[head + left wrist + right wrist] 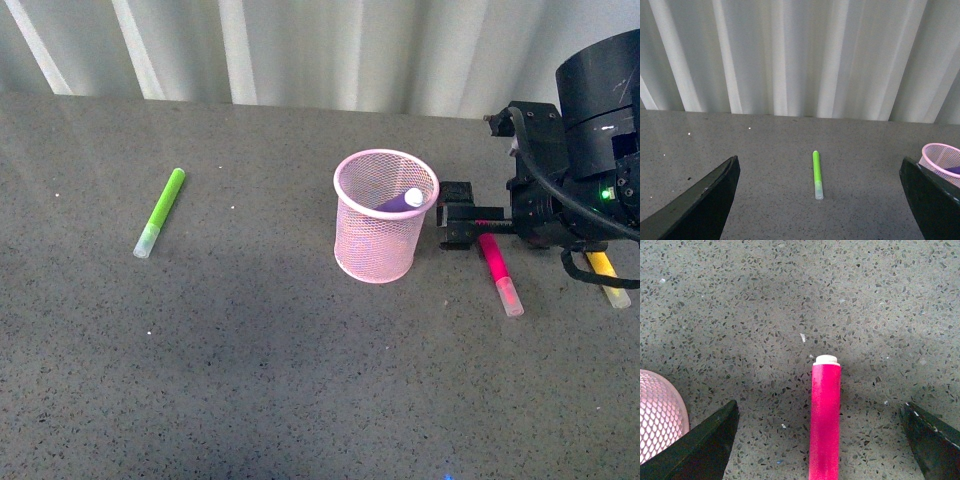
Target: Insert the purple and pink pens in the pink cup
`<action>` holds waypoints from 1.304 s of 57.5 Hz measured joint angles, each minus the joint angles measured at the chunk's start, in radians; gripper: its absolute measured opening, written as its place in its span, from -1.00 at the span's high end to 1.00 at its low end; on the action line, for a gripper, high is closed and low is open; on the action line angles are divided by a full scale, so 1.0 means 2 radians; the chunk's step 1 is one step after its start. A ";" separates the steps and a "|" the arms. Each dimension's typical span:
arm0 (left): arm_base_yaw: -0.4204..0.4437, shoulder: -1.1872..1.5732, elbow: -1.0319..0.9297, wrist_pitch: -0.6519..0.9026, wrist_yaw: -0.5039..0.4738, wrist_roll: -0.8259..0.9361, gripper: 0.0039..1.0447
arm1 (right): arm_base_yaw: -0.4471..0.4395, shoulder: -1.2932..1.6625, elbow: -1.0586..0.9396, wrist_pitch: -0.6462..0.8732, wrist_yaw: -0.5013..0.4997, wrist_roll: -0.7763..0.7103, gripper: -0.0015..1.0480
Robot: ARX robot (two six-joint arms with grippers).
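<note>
Your right pincer hangs jaws apart over the magenta-pink marker pen; lower squarely and clamp its barrel.

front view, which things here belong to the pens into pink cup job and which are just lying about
Part of the job:
light pink wire-mesh cup
dark purple pen, already inside the cup
bright pink pen, lying flat beside the cup

Just lying about:
lime green pen
yellow pen, partly hidden

The pink wire-mesh cup at frame centre held the dark purple pen; the magenta pen lay to its right, and the lime green pen to its left.
</note>
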 joint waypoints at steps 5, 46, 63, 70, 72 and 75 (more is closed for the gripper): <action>0.000 0.000 0.000 0.000 0.000 0.000 -0.88 | 0.000 0.005 0.003 0.002 0.000 0.003 -0.86; 0.000 0.000 0.000 0.000 0.000 0.000 -0.88 | -0.043 -0.004 -0.006 0.017 -0.010 0.011 0.81; 0.000 0.000 0.000 0.000 0.000 0.000 -0.88 | -0.060 -0.066 -0.028 0.087 -0.014 0.020 0.82; 0.000 0.000 0.000 0.000 0.000 0.000 -0.88 | -0.052 -0.124 -0.052 0.175 -0.037 0.021 0.82; 0.000 0.000 0.000 0.000 0.000 0.000 -0.88 | -0.047 -0.139 -0.057 0.198 -0.044 0.020 0.82; 0.000 0.000 0.000 0.000 0.000 0.000 -0.88 | -0.037 -0.163 -0.066 0.236 -0.056 0.018 0.82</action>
